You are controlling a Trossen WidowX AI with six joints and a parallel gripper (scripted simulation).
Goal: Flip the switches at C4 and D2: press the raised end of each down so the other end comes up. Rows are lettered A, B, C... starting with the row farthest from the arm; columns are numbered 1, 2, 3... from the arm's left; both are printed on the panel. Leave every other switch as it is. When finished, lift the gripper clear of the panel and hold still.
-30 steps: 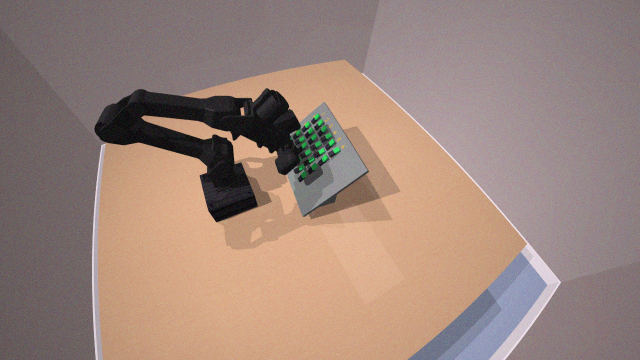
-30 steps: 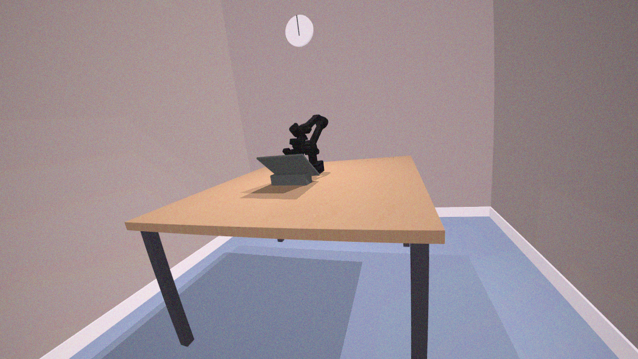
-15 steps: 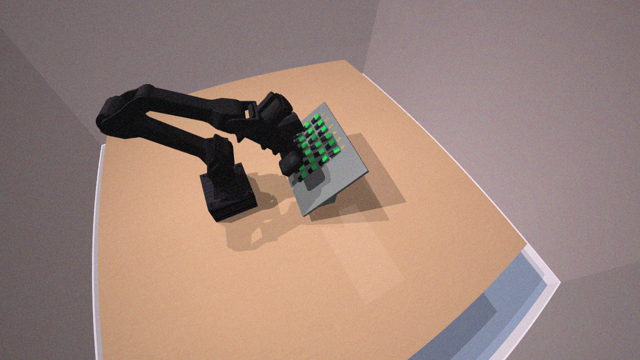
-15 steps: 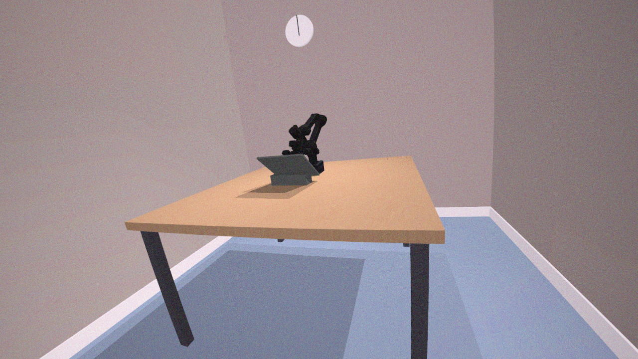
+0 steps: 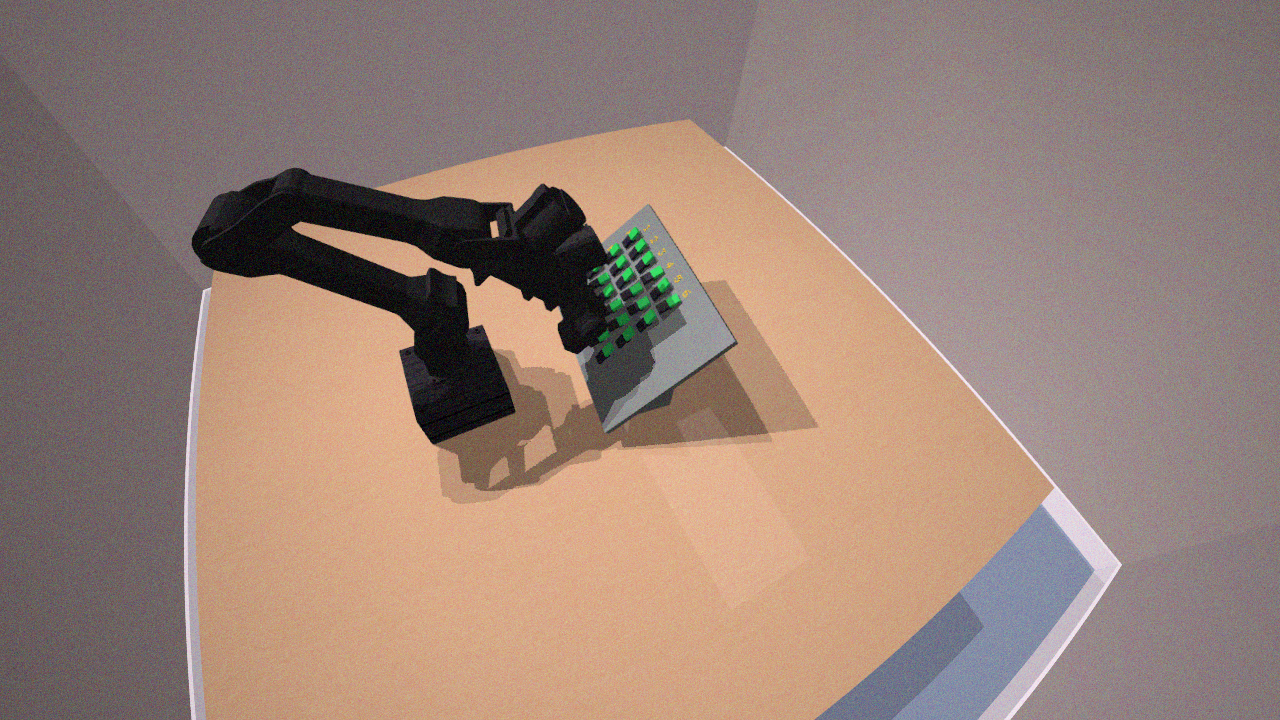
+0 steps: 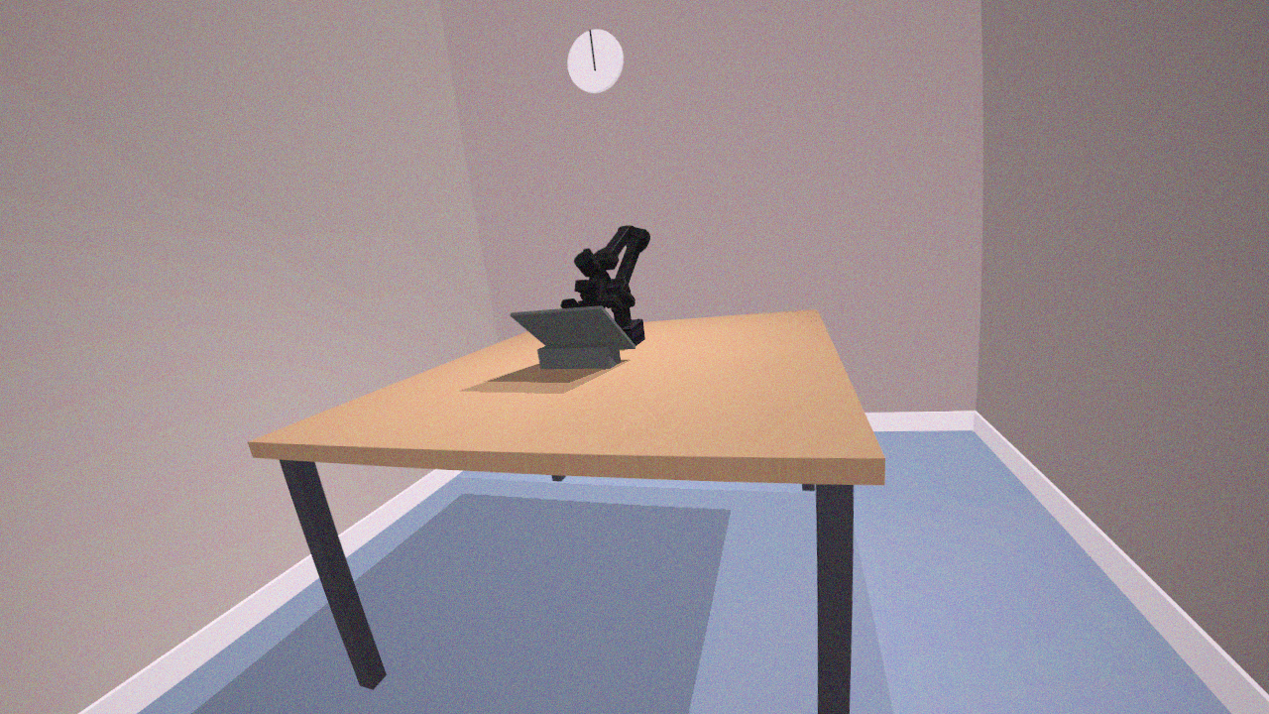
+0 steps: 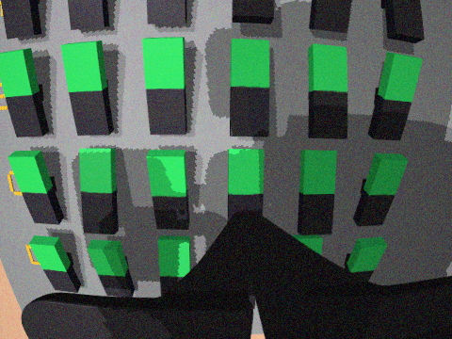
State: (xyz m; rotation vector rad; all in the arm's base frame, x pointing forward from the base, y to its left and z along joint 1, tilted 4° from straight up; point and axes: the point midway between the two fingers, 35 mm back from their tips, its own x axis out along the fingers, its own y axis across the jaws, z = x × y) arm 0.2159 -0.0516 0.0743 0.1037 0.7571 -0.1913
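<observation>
The grey tilted panel [image 5: 693, 344] [image 6: 563, 328] [image 7: 129, 19] carries rows of rocker switches, each with a green far half and a black near half. My gripper [image 7: 245, 222] is shut and empty, its joined tips over the near black end of switch C4 [image 7: 246, 171]. C4's green half shows just beyond the tips; contact and exact tilt are unclear. Switch D2 [image 7: 107, 258] is visible left of the fingers, with its green half facing away from me. The fingers hide D4 and part of D3 and D5. In the exterior view, the panel hides the fingertips.
Neighbouring switches C3 [image 7: 167, 174] and C5 [image 7: 318, 173] stand close on either side of C4. The panel rests on a grey block [image 6: 576, 357] on the wooden table [image 5: 447, 582] [image 6: 710, 399]. The black arm [image 5: 358, 205] reaches over the panel's near edge from its base [image 5: 456, 394].
</observation>
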